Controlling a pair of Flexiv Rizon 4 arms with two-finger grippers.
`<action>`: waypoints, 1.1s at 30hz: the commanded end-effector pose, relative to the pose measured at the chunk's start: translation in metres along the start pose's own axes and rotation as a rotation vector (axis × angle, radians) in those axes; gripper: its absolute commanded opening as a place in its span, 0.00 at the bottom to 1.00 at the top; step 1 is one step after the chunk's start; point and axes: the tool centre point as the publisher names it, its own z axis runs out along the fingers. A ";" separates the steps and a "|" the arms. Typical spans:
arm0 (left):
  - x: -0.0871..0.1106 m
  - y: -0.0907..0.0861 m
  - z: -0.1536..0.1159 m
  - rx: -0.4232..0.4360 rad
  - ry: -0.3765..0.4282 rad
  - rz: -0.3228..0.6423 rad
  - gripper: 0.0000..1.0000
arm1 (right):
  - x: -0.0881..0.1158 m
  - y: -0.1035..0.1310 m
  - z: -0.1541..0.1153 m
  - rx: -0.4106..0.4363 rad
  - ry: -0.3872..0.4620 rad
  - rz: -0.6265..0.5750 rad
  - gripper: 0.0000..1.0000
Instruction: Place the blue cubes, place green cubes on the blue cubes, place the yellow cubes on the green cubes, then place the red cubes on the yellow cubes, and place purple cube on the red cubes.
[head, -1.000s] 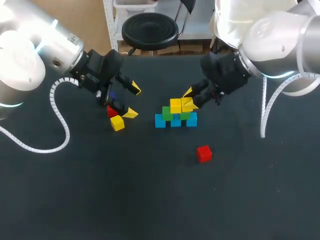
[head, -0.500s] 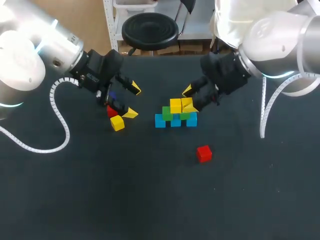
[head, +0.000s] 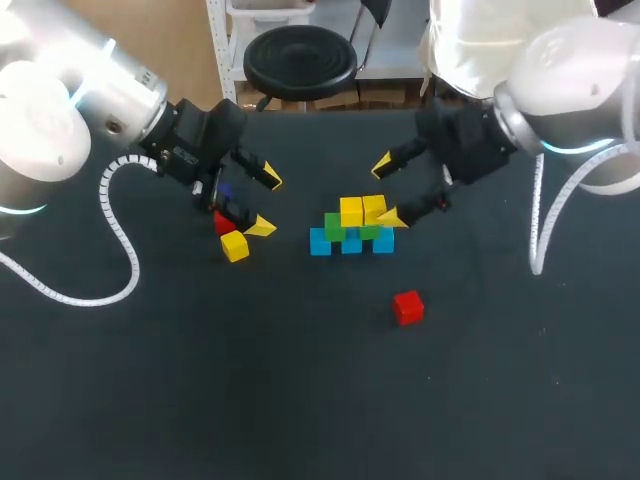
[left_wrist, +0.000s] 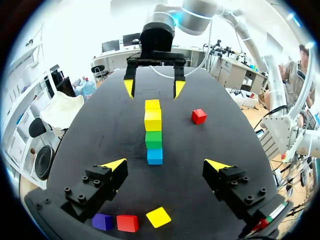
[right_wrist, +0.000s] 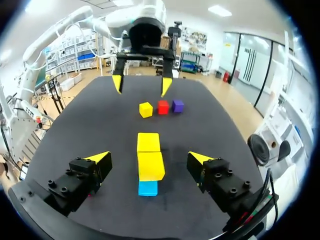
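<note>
A small wall of cubes (head: 351, 228) is seen in the middle of the black table (head: 200, 380). Its long side is laid left to right in the head view, in a line between the two grippers. Three blue cubes (head: 320, 242) are set in a row at the bottom. Two green cubes (head: 334, 226) are put on them, and two yellow cubes (head: 351, 211) on top. The right gripper (head: 387, 191) is held wide apart by the wall's right end. The left gripper (head: 265, 203) is held wide apart too, over a loose yellow cube (head: 234, 245), a red cube (left_wrist: 127, 223) and a purple cube (left_wrist: 102, 221). A second red cube (head: 407, 307) is left alone nearer the front.
</note>
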 end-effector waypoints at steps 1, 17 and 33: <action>0.001 -0.001 0.000 -0.002 -0.004 0.003 1.00 | 0.005 0.019 -0.025 0.037 -0.067 -0.033 1.00; 0.001 -0.001 0.000 -0.002 -0.004 0.003 1.00 | 0.006 0.035 -0.053 0.030 -0.071 -0.047 1.00; 0.019 -0.002 -0.021 -0.133 0.026 -0.062 1.00 | 0.005 0.037 -0.053 0.003 -0.067 -0.033 1.00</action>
